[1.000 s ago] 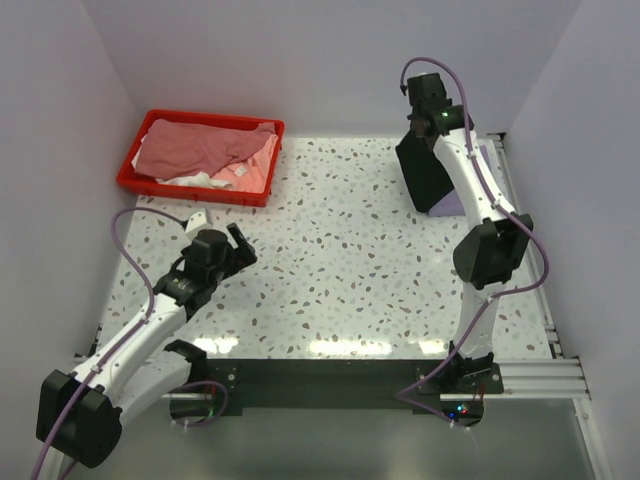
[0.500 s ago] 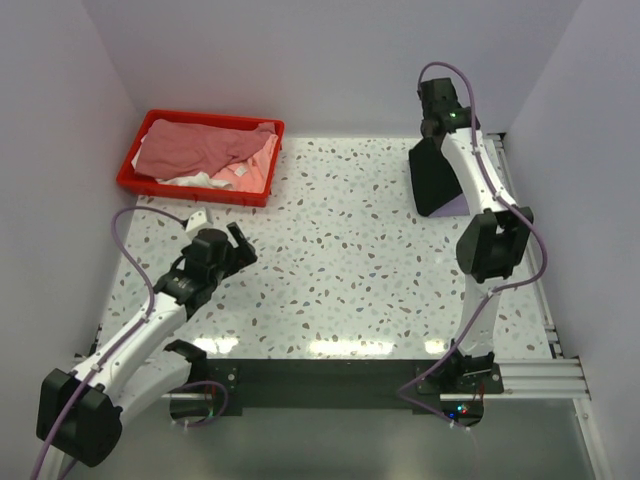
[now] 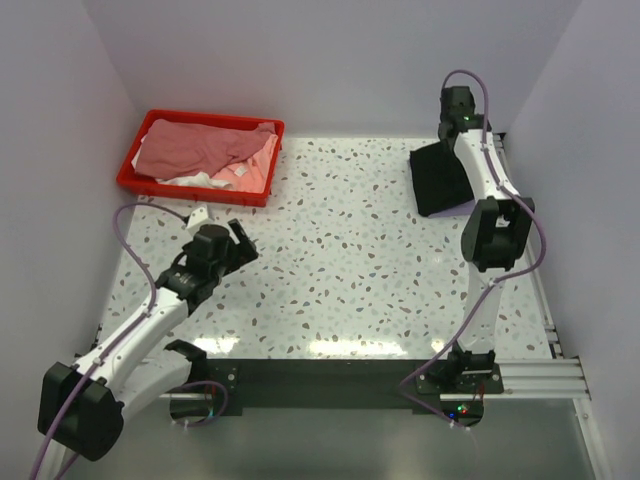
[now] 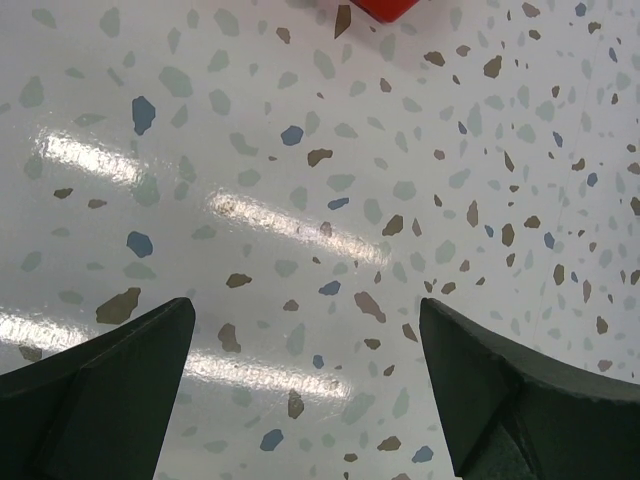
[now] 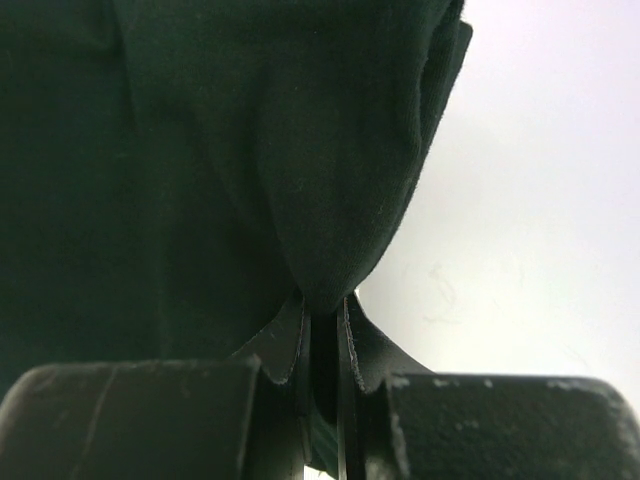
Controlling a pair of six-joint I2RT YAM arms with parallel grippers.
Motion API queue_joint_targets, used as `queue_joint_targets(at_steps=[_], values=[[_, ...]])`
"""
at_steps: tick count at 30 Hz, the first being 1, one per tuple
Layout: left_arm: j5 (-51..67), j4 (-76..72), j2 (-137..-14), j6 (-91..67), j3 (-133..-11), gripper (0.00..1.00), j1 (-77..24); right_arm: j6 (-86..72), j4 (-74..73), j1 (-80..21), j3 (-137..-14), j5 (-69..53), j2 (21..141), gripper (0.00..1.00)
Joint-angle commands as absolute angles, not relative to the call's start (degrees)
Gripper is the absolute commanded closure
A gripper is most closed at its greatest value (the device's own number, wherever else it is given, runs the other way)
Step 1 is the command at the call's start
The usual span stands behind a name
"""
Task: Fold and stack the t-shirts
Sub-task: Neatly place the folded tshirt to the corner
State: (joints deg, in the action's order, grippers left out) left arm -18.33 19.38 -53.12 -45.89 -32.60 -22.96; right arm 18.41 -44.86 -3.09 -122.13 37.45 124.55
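Observation:
A folded black t-shirt (image 3: 440, 180) lies at the table's far right, covering most of whatever is under it. My right gripper (image 3: 457, 135) is at its far edge, shut on a pinch of the black cloth (image 5: 330, 220), which fills the right wrist view. Dusty pink and white t-shirts (image 3: 205, 150) lie heaped in the red bin (image 3: 130, 172) at the far left. My left gripper (image 3: 236, 243) is open and empty above bare table at the left; its dark fingertips (image 4: 110, 390) frame speckled tabletop. The purple shirt is mostly hidden.
The red bin's corner (image 4: 385, 8) shows at the top of the left wrist view. White walls enclose the table on the left, back and right. A white piece is fixed to the left arm.
My right gripper has carried the black shirt's edge rightward and downward, laying the cloth flatter and covering more of the purple shirt that showed beneath. The left gripper shifted slightly.

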Motion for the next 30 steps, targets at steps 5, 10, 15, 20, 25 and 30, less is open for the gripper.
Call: queue_joint_targets(at_steps=[5,10,15,20,25,30], values=[[-18.63,18.28,-55.02,-45.70,-37.00,0.00,-23.12,17.32,-38.23,-0.44,-124.28,34.11,127.70,0.95],[-18.89,18.81,-55.46,-45.97,-37.79,0.00,-23.12,16.44,-37.53,1.56,-126.29,33.31,130.60,0.93],[-20.04,20.21,-55.37,-46.67,-38.06,0.00,-23.12,14.68,-36.21,2.90,-126.21,31.38,132.97,0.79],[-20.21,20.74,-55.37,-46.85,-38.50,0.00,-23.12,13.36,-34.37,3.78,-126.04,30.41,134.82,0.72],[-20.13,21.09,-56.07,-46.84,-39.29,0.00,-23.12,12.57,-33.58,4.39,-126.39,30.32,136.32,0.48],[-19.86,21.01,-56.69,-46.85,-39.46,0.00,-23.20,11.43,-33.58,4.66,-125.95,30.59,136.23,0.18]])
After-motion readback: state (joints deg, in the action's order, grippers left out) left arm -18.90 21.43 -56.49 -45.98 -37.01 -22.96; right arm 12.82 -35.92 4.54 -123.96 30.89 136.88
